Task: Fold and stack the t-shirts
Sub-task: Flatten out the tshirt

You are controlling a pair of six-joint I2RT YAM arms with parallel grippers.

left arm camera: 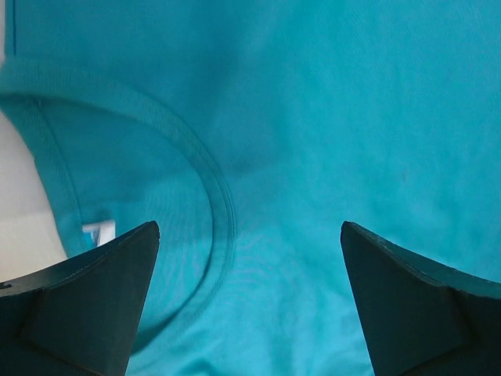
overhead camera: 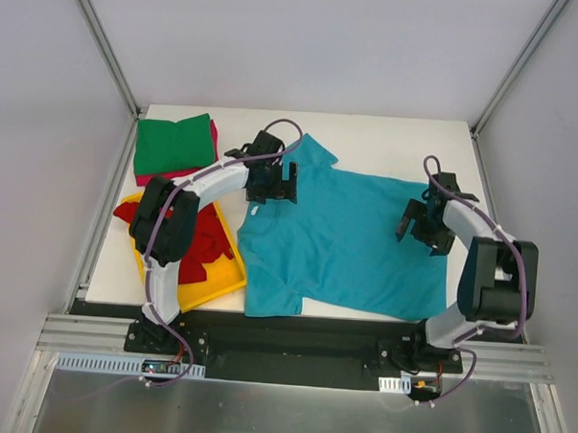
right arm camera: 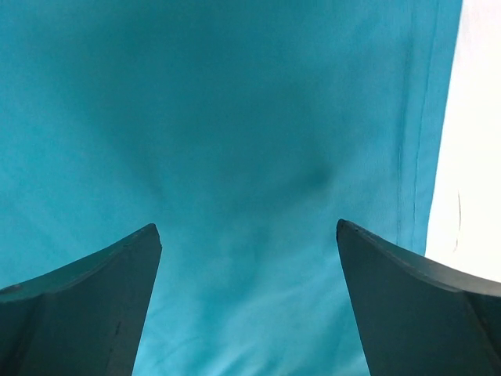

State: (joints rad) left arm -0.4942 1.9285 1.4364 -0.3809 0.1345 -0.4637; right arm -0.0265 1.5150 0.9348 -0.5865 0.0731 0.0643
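Observation:
A teal-blue t-shirt (overhead camera: 350, 240) lies spread flat across the middle of the white table. My left gripper (overhead camera: 273, 184) is open just above its collar end; the collar band (left arm camera: 211, 180) shows between the fingers in the left wrist view. My right gripper (overhead camera: 419, 225) is open above the shirt's hem edge (right arm camera: 415, 133) on the right. A folded green t-shirt (overhead camera: 173, 144) lies on a folded magenta-pink one (overhead camera: 214, 137) at the back left. Red t-shirts (overhead camera: 203, 243) lie crumpled in the yellow tray.
The yellow plastic tray (overhead camera: 219, 288) sits at the front left, partly under my left arm. The white table (overhead camera: 388, 139) has metal frame posts at its back corners. The teal shirt's near sleeve reaches the table's front edge.

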